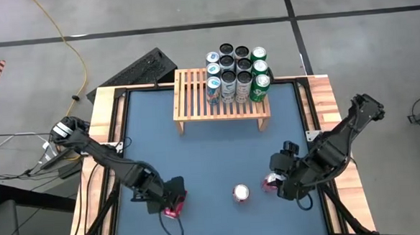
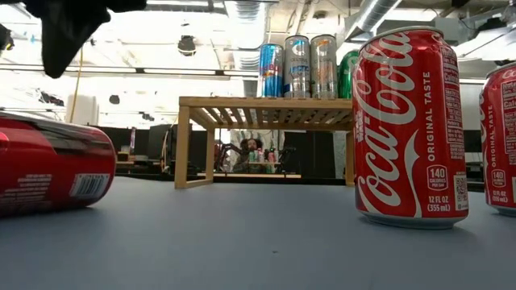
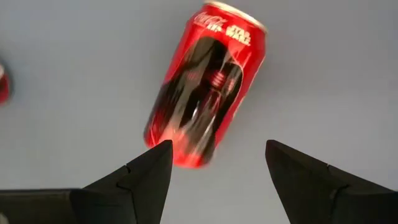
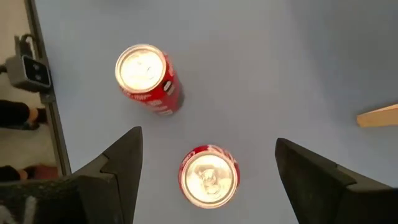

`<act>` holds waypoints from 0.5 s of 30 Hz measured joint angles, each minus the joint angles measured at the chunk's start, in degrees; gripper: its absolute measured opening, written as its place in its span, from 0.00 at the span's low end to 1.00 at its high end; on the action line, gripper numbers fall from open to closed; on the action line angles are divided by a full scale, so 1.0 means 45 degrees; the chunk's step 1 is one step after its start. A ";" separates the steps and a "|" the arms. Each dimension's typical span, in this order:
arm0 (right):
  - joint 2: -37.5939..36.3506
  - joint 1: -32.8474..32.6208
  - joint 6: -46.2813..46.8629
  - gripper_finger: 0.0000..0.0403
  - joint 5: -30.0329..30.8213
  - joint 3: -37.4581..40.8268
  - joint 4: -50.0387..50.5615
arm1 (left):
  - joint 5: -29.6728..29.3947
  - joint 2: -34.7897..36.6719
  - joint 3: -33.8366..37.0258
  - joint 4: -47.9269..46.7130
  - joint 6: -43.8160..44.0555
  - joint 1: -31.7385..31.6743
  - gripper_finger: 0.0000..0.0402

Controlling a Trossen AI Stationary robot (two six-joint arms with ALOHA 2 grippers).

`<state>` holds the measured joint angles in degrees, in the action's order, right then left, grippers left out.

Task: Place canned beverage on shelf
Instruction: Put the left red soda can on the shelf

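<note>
High view: twelve cans (image 1: 235,74) stand on the shelf (image 1: 220,102), and three red cans are on the table (image 1: 212,153). One can lies on its side (image 3: 205,87) under the open left gripper (image 1: 173,206). Two upright ones (image 4: 149,78) (image 4: 209,177) stand near the front, the second between the open right gripper's (image 4: 208,180) fingers, ungripped.

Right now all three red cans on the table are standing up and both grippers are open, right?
Not quite. Only two red cans stand up: one in the middle and one under the right gripper. The third can lies on its side below the left gripper, as the left wrist view shows. Both grippers are open.
</note>
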<state>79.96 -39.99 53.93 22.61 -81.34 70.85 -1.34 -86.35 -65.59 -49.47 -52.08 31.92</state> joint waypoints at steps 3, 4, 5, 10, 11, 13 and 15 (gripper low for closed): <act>0.0000 0.0212 0.0046 0.75 -0.0072 0.0000 -0.0036 | 0.0391 -0.0002 0.0234 0.0473 -0.1187 -0.0219 0.61; 0.0000 0.0276 0.0046 0.75 -0.0131 0.0000 -0.0094 | 0.0486 0.0000 0.0284 0.0683 -0.1572 -0.0236 0.62; 0.0000 0.0328 0.0042 0.75 -0.0277 0.0000 -0.0165 | 0.0493 0.0000 0.0343 0.0946 -0.1922 -0.0233 0.62; 0.0000 0.0506 0.0049 0.75 -0.0698 0.0000 -0.0313 | 0.1123 0.0000 0.0556 0.2038 -0.2850 -0.0139 0.64; 0.0000 0.0519 0.0047 0.75 -0.0735 0.0000 -0.0338 | 0.1317 0.0000 0.0671 0.2265 -0.3056 -0.0115 0.64; 0.0000 0.0519 0.0111 0.75 -0.0745 0.0000 -0.0350 | 0.1589 0.0000 0.1004 0.2680 -0.3134 -0.0095 0.65; 0.0000 0.0514 0.0286 0.75 -0.0749 0.0000 -0.0355 | 0.1570 0.0000 0.1479 0.3097 -0.3177 -0.0082 0.66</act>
<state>79.96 -37.67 55.22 19.25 -81.34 69.26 5.72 -86.35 -58.93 -35.54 -66.38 31.55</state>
